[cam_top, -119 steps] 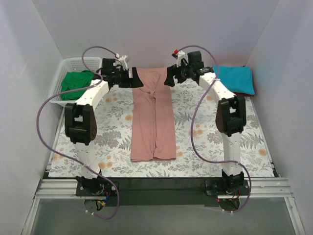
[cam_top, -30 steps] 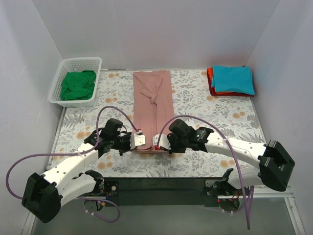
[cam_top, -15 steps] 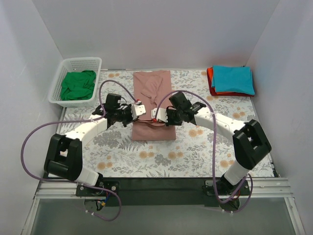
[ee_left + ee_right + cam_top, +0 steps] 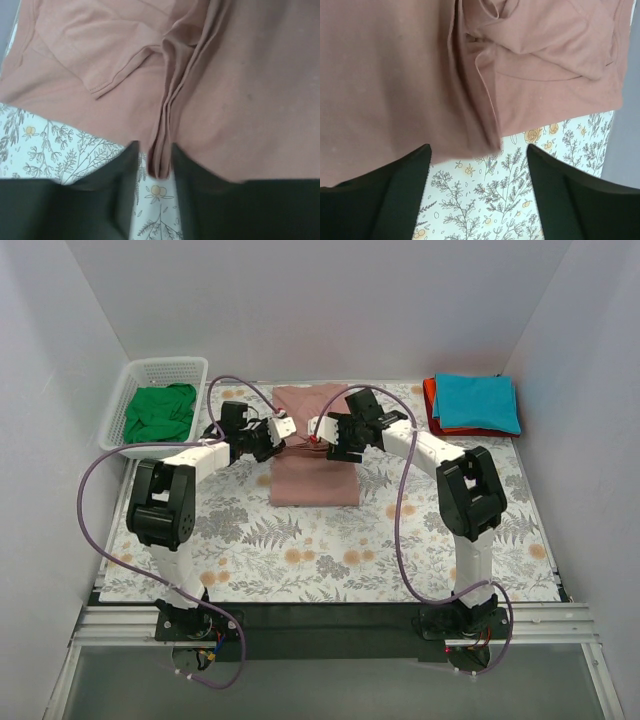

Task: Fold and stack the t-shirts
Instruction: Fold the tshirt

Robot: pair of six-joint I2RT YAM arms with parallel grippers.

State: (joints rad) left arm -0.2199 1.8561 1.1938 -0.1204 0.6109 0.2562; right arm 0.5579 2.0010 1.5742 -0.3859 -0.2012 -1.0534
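Observation:
The dusty-pink t-shirt (image 4: 315, 475) lies with its near end folded over toward the far end, along the middle of the floral cloth. Both grippers hover over its far half. My left gripper (image 4: 287, 426) has its jaws a little apart, and a bunched fold of the pink shirt's (image 4: 240, 90) edge still sits between the fingertips (image 4: 155, 147), with a sliver of table showing beside it. My right gripper (image 4: 316, 428) stands wide open (image 4: 477, 150), and the pink shirt's (image 4: 385, 75) edge lies just beyond its fingers, not between them. No print shows on the shirt.
A white mesh basket (image 4: 165, 362) at the far left holds a crumpled green t-shirt (image 4: 160, 412). At the far right a folded teal t-shirt (image 4: 477, 400) lies on a red-orange one (image 4: 432, 405). White walls close in the table.
Both arms carried the pink shirt's near hem from the table's front toward the far end, folding it over. Both grippers, shut before, have now opened, the right one wider.

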